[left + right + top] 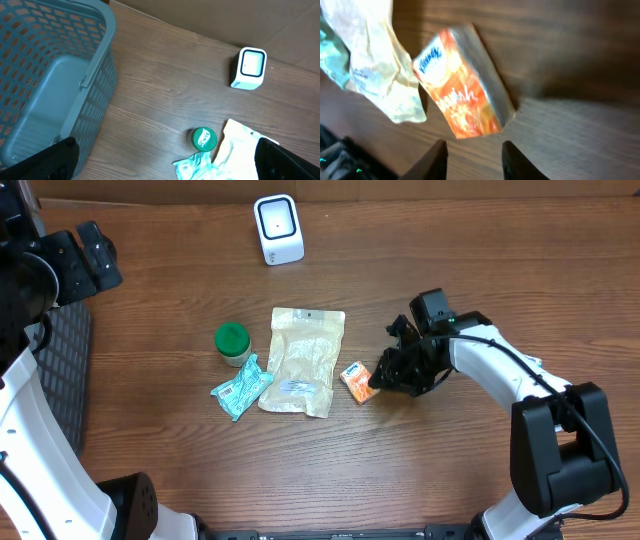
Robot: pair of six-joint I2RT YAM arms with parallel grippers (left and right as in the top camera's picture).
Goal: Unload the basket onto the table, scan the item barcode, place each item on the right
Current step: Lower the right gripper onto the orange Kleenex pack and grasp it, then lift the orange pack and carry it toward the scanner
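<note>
Orange tissue pack [462, 85] just ahead of right gripper [474, 161] (jaws apart, empty; left gripper [167, 161] gaping too); we should straddle its narrow sides squarely.

Your left gripper [165, 145] hangs high at the far left, jaws spread wide. Your right arm [500, 365] stretches inward and low, the right gripper [474, 150] tilted down, jaws narrowly apart and empty.

We get one brand only: a blue "Kleenex" logo, slightly blurred, on the orange packet [462, 87] in the right wrist view. White letters below it end in "ish"; the rest is unclear. The white label [295, 386] on the beige pouch [305, 340] and the print on the teal packet [241, 386] are too small to read.
</note>
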